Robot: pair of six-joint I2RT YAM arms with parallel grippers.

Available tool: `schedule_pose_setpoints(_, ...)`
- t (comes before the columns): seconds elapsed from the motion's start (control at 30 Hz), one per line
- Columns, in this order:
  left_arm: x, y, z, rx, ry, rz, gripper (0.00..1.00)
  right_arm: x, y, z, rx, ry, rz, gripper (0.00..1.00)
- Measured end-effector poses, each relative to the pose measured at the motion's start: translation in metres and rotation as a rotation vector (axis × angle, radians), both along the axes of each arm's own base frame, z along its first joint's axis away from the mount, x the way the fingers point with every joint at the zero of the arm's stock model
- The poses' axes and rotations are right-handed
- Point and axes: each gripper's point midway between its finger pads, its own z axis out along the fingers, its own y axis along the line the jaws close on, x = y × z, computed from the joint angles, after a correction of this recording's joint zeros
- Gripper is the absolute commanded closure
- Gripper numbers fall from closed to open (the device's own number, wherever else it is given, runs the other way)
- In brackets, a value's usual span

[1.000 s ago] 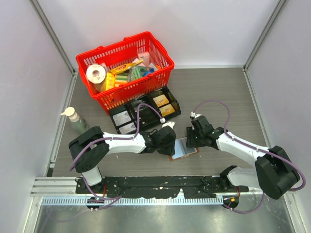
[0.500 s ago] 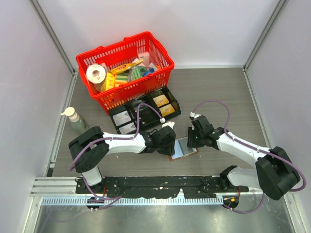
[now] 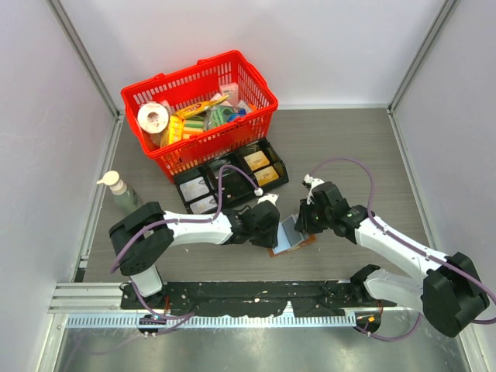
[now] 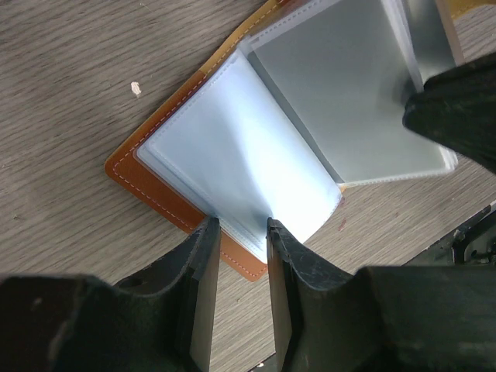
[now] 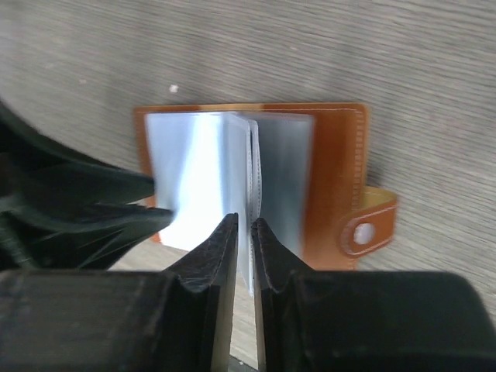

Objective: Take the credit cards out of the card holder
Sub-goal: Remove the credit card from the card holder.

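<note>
The card holder (image 3: 291, 236) lies open on the table between my two grippers: a brown cover (image 4: 155, 194) with pale blue-grey leaves (image 4: 240, 163) and a snap tab (image 5: 364, 232). My left gripper (image 3: 270, 225) presses on the left half's near edge, its jaws (image 4: 242, 229) narrowly apart over cover and leaves. My right gripper (image 3: 303, 222) is shut (image 5: 242, 226) on one pale leaf standing up from the middle of the holder (image 5: 333, 170). I cannot tell whether that leaf is a credit card or a sleeve. The right fingers (image 4: 457, 108) show in the left wrist view.
A red basket (image 3: 194, 67) full of groceries stands at the back left. A black divided tray (image 3: 282, 172) with small packets sits just behind the grippers. A pump bottle (image 3: 122, 195) stands at the left. Grey walls close in the table on three sides.
My right gripper has risen slightly with the pale leaf in it, and the leaf now stands raised off the holder. The left arm has not moved.
</note>
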Motion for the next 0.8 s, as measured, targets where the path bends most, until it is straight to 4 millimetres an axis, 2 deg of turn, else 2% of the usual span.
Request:
schedule_pose_setpoints(0.17, 0.0, 0.0, 0.0, 0.001, 0.001, 0.0, 0.66, -0.006, 0.017, 0.015, 0.084, 0.011, 0.056, 0.81)
schedule_pose_setpoints(0.53, 0.0, 0.0, 0.0, 0.001, -0.001, 0.002, 0.66, -0.021, 0.034, 0.017, 0.155, 0.067, 0.136, 0.8)
schedule_pose_setpoints(0.8, 0.001, 0.001, 0.001, 0.002, -0.006, 0.009, 0.66, -0.023, 0.041, 0.017, 0.171, 0.075, 0.155, 0.79)
